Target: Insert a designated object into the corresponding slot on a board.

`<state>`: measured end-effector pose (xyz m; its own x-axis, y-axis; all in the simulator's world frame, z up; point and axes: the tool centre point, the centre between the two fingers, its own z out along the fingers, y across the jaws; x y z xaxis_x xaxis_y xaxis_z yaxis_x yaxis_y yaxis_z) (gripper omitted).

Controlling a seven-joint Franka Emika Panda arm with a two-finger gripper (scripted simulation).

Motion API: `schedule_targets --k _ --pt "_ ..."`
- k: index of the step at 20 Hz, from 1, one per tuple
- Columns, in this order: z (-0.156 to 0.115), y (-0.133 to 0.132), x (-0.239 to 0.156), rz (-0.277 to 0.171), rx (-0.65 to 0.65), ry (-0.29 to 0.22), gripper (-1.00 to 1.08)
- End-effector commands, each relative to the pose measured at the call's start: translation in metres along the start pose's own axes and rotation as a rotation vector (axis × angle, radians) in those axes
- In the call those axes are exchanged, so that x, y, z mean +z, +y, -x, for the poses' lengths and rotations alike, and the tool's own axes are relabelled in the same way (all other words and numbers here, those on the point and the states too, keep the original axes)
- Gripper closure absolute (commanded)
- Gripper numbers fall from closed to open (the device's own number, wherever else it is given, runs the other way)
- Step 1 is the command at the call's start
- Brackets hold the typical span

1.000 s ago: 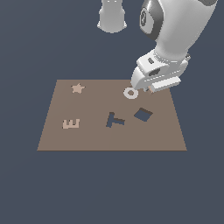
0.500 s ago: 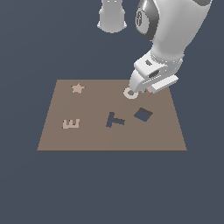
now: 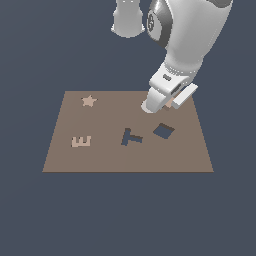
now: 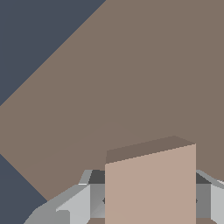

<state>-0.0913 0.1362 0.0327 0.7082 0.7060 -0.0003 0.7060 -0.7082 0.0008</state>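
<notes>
Tan block (image 4: 150, 183), flat-topped, square: you see it large in the wrist view, lower middle of the frame, set between the two grey fingers (image 4: 76, 203), one at each side of it. Fingers drawn in on the block's side faces; from this view you may judge them pinching it, though the contact lines themselves sit at the frame's lower edge and are not clear. In the exterior view the block shows only as a tan sliver under the gripper (image 3: 169, 102), right of centre.

Slot (image 3: 163, 131): dark blue diamond-turned hole, just below the gripper in the exterior frame, near but not under it. Dark T-shaped hole (image 3: 131, 137) beside it to the left.

Board (image 3: 100, 160): brown, flat, on the dark worktop (image 3: 30, 215). Tan star (image 3: 89, 101) upper left; tan letter E (image 3: 81, 141) lower left.

Risks, as judgement:
- Block's edges not turned to match the diamond; corners would catch on the slot rim.
- Shallow pinch; block may tilt or slip as you carry it.
- Drifting left brings you over the T hole, the wrong cutout.
</notes>
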Motion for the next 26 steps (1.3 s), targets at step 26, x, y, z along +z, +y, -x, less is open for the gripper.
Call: schedule_targets --k 26 --pt "-0.02 0.075 -0.005 0.003 -1.016 0.001 1.08"
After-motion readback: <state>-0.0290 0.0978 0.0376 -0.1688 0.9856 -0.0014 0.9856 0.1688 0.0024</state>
